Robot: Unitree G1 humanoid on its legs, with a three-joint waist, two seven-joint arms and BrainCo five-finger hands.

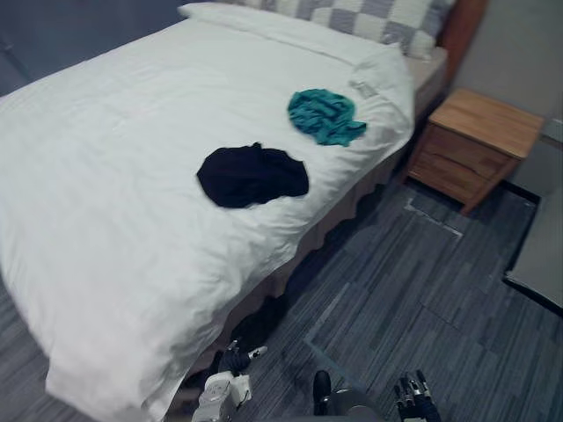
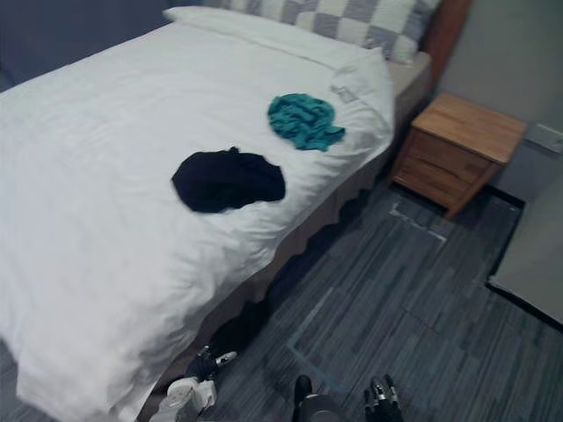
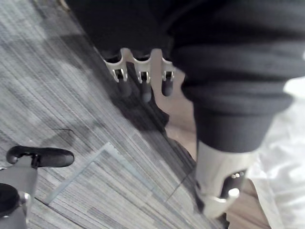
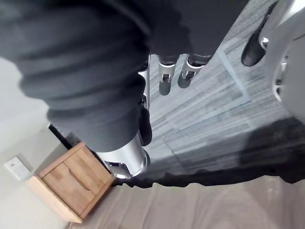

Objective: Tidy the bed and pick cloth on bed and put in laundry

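A black cloth (image 1: 252,176) lies crumpled near the middle of the white duvet (image 1: 114,176). A teal cloth (image 1: 325,115) lies further up the bed, close to its right edge and the pillows. Both hands hang low over the floor, well short of the cloths. My left hand (image 1: 231,360) is by the bed's foot corner, and its wrist view shows relaxed fingers (image 3: 139,78) holding nothing. My right hand (image 1: 414,395) hangs further right, its fingers (image 4: 172,75) also loose and empty.
Checkered pillows (image 1: 374,18) lie at the head of the bed. A wooden nightstand (image 1: 475,141) stands to the right of the bed, also seen in the right wrist view (image 4: 69,183). Grey striped carpet (image 1: 396,290) runs along the bed's right side. A grey wall stands at the far right.
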